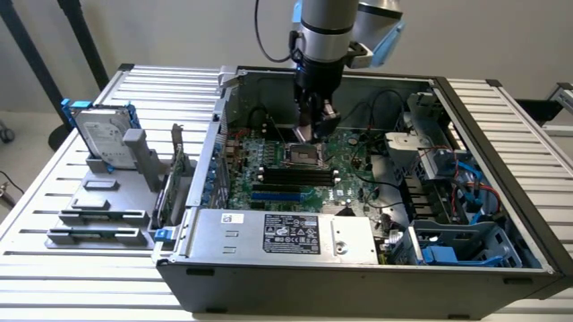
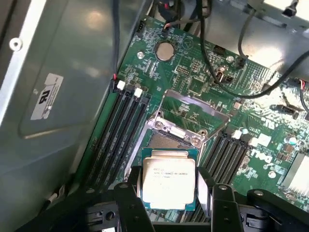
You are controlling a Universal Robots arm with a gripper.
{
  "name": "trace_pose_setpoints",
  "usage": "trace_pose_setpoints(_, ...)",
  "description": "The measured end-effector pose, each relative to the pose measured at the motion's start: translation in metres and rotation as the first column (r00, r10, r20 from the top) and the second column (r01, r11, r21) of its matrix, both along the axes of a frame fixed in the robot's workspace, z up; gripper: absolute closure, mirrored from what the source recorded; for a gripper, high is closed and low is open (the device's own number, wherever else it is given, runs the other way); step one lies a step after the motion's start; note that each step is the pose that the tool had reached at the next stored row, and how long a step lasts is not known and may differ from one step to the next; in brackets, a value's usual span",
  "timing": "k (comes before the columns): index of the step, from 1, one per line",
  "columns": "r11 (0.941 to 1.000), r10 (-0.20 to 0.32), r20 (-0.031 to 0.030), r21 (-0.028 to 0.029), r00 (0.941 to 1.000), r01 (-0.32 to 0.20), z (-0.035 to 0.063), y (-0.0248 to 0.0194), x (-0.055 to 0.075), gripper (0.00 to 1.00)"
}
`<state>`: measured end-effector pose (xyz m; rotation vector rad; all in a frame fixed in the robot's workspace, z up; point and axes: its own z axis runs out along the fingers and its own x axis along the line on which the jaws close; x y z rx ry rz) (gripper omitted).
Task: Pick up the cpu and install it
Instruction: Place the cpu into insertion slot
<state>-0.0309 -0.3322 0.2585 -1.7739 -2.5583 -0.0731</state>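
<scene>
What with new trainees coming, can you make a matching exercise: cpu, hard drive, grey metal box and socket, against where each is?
1 cpu
2 hard drive
3 grey metal box
4 socket

a upright on the rack outside the case
b on the motherboard, frame open
c held in the gripper
d inside the case, by its wall nearest the exterior camera

Pairs: 1-c, 2-a, 3-d, 4-b.

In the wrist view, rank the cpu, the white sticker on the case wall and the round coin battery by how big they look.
1. cpu, largest, though it sits nearest the camera, which inflates it.
2. white sticker, somewhat smaller.
3. coin battery, clearly smallest.
</scene>
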Motion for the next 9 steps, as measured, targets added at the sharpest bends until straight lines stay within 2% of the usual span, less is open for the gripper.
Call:
trace_pose_setpoints(5,0.9959,-0.091,0.0000,0.0000,0.9959,0.091,-0.0039,0.0000,0.0000,0.45)
trace_pose_setpoints(9,0.9868,-0.162,0.0000,0.0001,0.9868,0.162,-0.0070,0.0000,0.0000,0.45)
